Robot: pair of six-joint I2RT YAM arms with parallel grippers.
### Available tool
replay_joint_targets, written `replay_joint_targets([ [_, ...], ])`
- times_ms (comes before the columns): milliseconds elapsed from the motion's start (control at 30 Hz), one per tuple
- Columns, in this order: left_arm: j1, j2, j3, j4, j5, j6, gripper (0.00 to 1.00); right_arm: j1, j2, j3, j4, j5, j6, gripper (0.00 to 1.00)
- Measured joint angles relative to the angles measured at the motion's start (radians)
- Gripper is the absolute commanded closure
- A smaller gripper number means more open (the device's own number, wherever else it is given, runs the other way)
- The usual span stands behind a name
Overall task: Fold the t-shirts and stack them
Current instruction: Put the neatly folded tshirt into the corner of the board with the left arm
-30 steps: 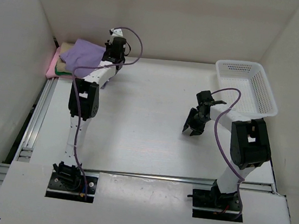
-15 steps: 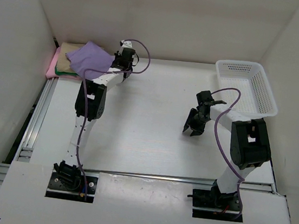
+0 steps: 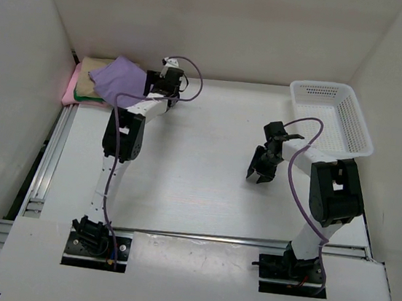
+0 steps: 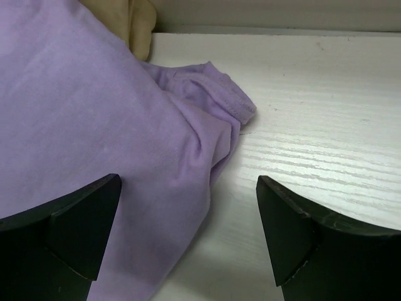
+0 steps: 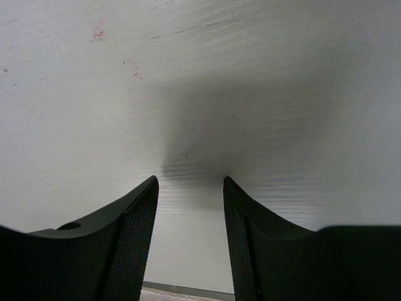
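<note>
A stack of t-shirts lies in the far left corner. A pink one [image 3: 69,92] is at the bottom, with a thin dark green edge [image 3: 84,97] and a tan one [image 3: 87,70] above it. On top lies the lavender one [image 3: 118,80], rumpled and hanging over the stack's right side onto the table. My left gripper [image 3: 150,84] is at that overhanging edge. In the left wrist view it [image 4: 188,219] stands wide open, with lavender cloth [image 4: 94,125] under the left finger [image 4: 69,232] and not pinched. Tan cloth [image 4: 135,22] peeks out behind. My right gripper [image 3: 259,174] hovers over bare table, open and holding nothing [image 5: 190,188].
A white mesh basket [image 3: 319,86] stands at the far right corner with nothing visible in it. White walls close in the table on three sides. A metal rail [image 3: 45,168] runs along the left edge.
My left gripper has moved right, dragging the lavender shirt's edge with it, then opened wide and let the cloth go. The right arm has not moved.
</note>
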Motion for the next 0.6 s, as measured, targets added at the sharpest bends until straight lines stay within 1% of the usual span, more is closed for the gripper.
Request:
replay_joint_targets([
  [133,-0.010,-0.098,-0.063,-0.014,0.000,0.000,0.00,0.000,0.000,0.000,0.000,0.000,0.000,0.49],
  [333,-0.017,-0.368,-0.150,-0.008,-0.032,0.000,0.00,0.000,-0.038,0.000,-0.011,0.012,0.000,0.49],
  [433,-0.001,-0.537,-0.268,0.002,-0.079,-0.001,0.00,0.000,-0.106,-0.001,-0.027,0.023,-0.002,0.49],
  [500,0.024,-0.644,-0.382,-0.008,-0.103,-0.002,0.00,0.000,-0.168,-0.003,-0.037,0.035,-0.006,0.49],
  [600,0.085,-0.764,-0.529,-0.118,-0.103,-0.001,0.00,0.000,-0.271,-0.023,-0.040,0.048,-0.015,0.49],
])
